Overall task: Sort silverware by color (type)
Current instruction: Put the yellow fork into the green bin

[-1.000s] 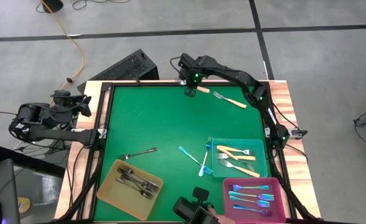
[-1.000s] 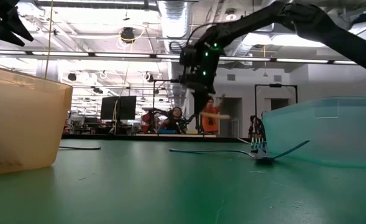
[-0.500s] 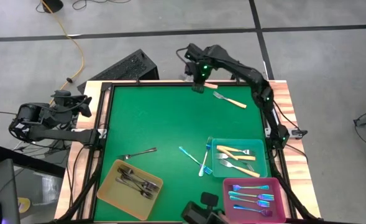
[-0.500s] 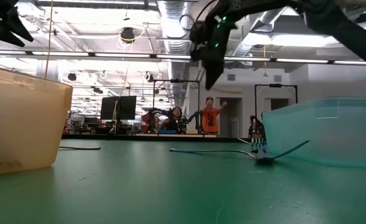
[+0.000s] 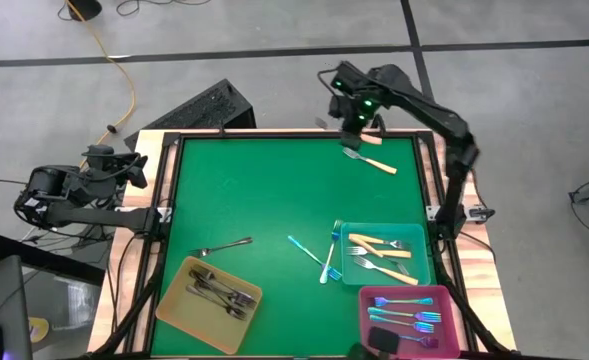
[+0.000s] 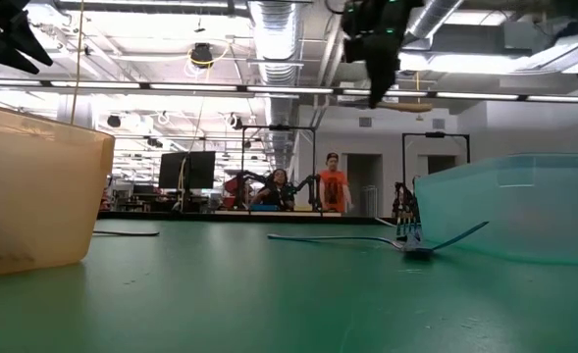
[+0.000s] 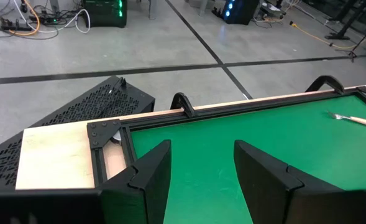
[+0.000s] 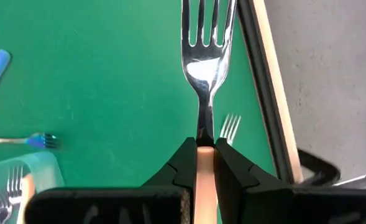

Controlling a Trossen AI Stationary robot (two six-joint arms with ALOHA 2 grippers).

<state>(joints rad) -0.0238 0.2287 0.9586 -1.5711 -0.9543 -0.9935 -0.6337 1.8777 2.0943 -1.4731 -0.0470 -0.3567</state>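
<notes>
As it lifted | right end effector (image 8: pixel 205 163) | cream-handled fork (image 8: pixel 205 74) carried rightward

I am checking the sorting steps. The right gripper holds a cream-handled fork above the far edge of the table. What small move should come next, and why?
Probably carry it toward the teal tray. The right gripper is shut on the cream-handled fork, raised off the table, and that tray already holds forks with matching cream handles. Another such fork lies beneath.
</notes>
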